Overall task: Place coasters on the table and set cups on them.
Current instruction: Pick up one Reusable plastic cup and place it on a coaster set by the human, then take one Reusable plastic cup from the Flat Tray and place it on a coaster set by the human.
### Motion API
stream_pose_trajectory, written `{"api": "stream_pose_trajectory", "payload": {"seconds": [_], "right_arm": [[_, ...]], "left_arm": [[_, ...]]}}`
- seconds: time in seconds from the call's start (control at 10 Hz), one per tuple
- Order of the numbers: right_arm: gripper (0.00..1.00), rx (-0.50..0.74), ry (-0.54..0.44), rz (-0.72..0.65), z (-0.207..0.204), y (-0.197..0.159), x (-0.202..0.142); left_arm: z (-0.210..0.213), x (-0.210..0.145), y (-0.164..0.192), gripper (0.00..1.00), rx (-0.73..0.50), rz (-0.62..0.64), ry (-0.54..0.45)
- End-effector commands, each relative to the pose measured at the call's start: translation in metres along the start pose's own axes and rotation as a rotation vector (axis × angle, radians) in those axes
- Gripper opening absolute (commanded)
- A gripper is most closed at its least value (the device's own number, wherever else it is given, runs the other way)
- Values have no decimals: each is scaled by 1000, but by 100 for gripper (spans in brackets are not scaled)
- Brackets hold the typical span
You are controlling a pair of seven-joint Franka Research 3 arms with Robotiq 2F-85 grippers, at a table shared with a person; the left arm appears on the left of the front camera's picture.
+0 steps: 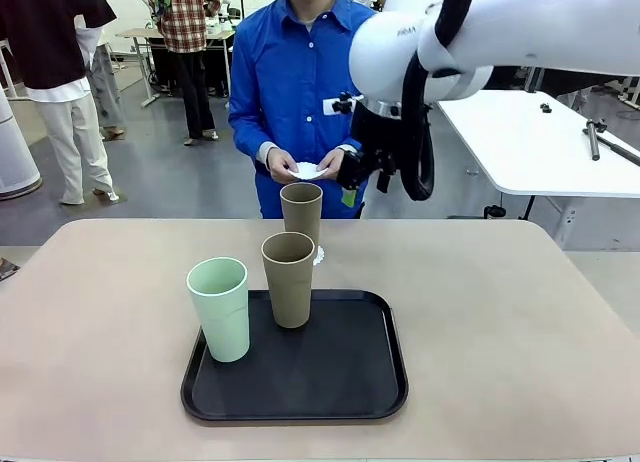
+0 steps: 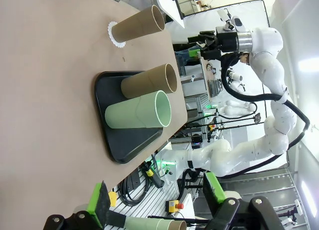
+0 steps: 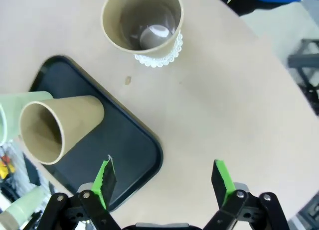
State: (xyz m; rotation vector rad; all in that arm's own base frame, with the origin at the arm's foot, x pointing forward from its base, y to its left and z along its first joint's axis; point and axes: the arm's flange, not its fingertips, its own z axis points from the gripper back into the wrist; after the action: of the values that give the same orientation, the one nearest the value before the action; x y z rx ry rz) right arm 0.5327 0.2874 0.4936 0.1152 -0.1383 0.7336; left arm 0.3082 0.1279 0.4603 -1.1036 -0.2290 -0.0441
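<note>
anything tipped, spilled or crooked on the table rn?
Nothing major. All upright: the mint cup and one tan cup on the tray, the other tan cup on a coaster past it. That coaster peeks out more on one side, so the cup may sit off-centre. Small brown speck on the table near the tray.

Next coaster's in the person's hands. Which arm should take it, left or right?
Right, probably. The right arm's fingers stand open, raised next to the coaster in the person's hand at the far edge. The left arm's fingers sit back, well short of the tray.
</note>
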Motion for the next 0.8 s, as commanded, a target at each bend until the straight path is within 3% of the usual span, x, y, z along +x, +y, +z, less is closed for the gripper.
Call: {"api": "stream_pose_trajectory", "payload": {"seconds": [0.0,0.7], "right_arm": [[100,-1,3,13,-17,-16,-13],[100,-1,3,13,-17,-16,-13]], "left_arm": [[1,0,0,100,-12,-10,-9],[1,0,0,100,-12,-10,-9]]}}
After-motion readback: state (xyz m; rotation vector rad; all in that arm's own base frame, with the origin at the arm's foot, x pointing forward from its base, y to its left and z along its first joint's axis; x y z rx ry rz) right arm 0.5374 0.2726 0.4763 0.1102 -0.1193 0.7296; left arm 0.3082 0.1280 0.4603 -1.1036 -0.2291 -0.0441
